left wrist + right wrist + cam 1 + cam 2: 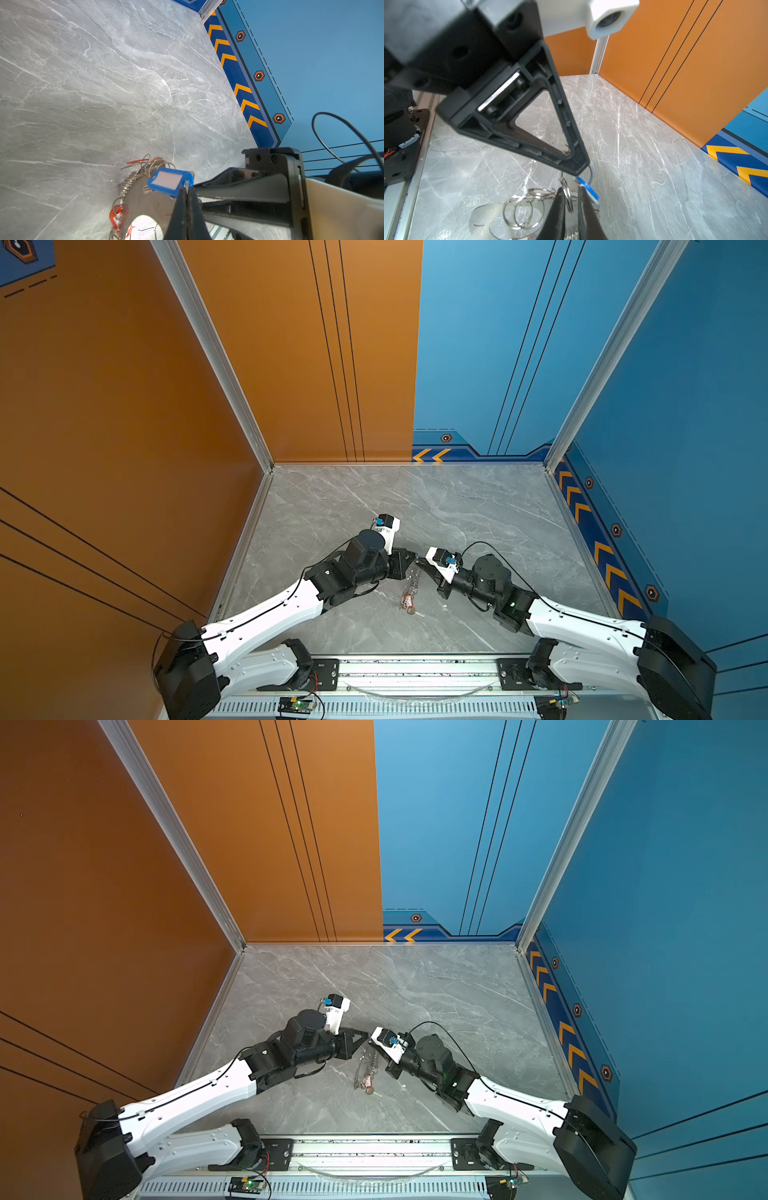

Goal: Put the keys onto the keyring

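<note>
We see the left gripper (187,188) clenched on a small ring beside the blue tag (169,181), above the keyring (145,199); the right gripper (571,197) stands slightly parted around the keyring's rings (569,199).

Grey marble-patterned table (478,506), orange wall (104,406) left and far, blue wall (685,385) right and far, orange chevron strip (598,547) along the right wall's base, aluminium corner posts (216,356)

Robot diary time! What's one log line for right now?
left gripper: shut on small split ring by blue tag | right gripper: jaws around keyring rings | keyring lifted
</note>
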### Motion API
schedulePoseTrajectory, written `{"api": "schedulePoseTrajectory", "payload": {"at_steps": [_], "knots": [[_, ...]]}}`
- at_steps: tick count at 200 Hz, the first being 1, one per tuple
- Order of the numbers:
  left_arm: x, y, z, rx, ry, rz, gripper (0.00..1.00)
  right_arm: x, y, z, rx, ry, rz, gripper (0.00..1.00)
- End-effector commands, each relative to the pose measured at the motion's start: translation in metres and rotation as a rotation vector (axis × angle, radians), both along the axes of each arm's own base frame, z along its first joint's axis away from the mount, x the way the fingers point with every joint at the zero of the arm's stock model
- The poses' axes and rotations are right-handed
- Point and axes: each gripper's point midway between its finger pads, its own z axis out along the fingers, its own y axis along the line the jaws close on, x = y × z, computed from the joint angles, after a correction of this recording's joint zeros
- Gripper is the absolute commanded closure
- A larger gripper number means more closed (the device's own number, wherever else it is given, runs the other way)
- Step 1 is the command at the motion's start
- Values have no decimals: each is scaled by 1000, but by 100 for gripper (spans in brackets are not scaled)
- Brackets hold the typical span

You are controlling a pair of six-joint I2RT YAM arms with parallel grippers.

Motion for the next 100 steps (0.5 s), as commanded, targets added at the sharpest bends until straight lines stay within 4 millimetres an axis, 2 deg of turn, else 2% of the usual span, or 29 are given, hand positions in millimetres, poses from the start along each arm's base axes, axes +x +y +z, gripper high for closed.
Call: {"api": "schedulePoseTrajectory", "payload": {"at_steps": [1,100], "knots": [[-3,-10,15,-18,-31,-44,100,2,-2,12,31,-9,-9,85],[-3,-12,10,-5,-26,-47,100,-5,-4,12,-29,-5,14,92]]}}
